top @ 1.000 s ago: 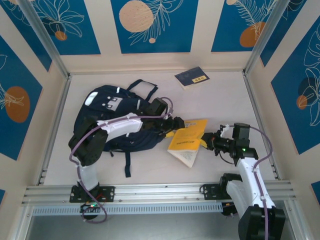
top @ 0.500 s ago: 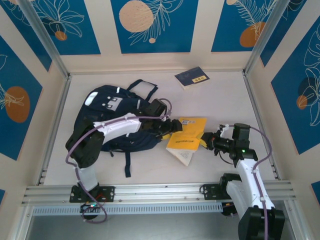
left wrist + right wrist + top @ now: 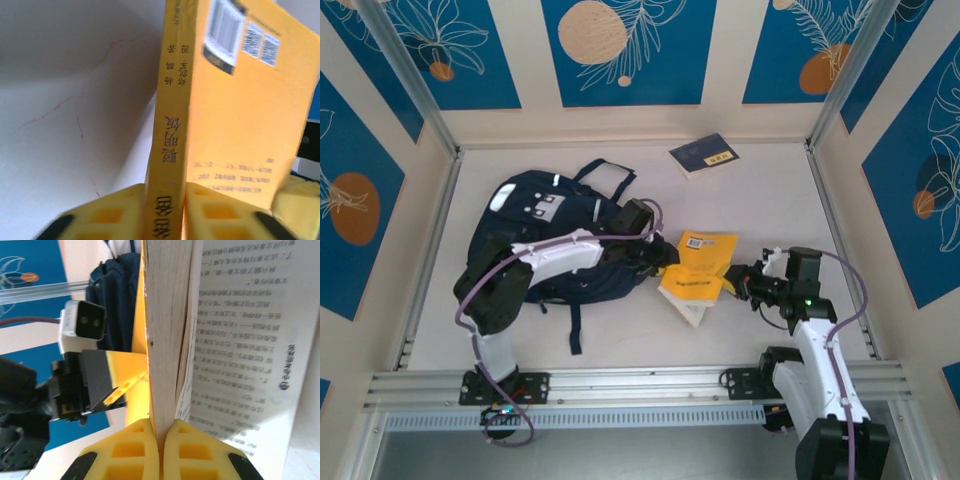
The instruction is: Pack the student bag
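**Navy student bag point(image 3: 535, 222) lies at nine o'clock of the yellow book point(image 3: 700, 262)**

The bag fills the worktop's point(image 3: 770, 200) left half. The left jaws, the nearer pair, are clamped on the book's spine just off the bag's three o'clock edge, its long axis running roughly twelve-to-six. The right jaws pinch the pages from four o'clock.

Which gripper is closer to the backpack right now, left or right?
Left. The left gripper sits at the edge of the student bag, clamped on the spine of the yellow book. The right gripper grips the book's opposite edge, with the book between it and the bag.
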